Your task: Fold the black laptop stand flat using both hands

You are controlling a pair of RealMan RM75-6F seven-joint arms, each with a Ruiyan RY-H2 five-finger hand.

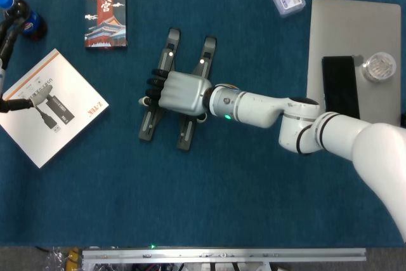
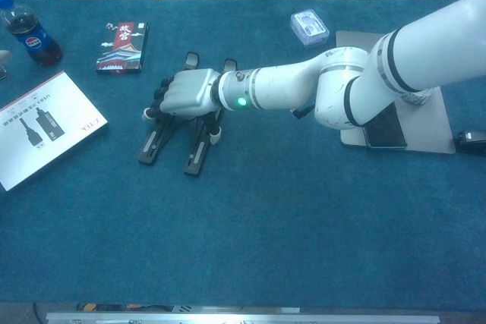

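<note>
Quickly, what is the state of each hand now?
Right hand: closed over the black laptop stand, gripping it.
Left hand: only dark fingers show at the frame edge; cannot tell.

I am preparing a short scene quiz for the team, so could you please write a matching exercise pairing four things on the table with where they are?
Things:
1. black laptop stand
2. phone
3. cola bottle
4. booklet

Places:
A. far left corner of the table
B. on the closed laptop
C. under the right hand
D. left side, nearer than the cola bottle

Pairs: 1-C, 2-B, 3-A, 4-D
</note>
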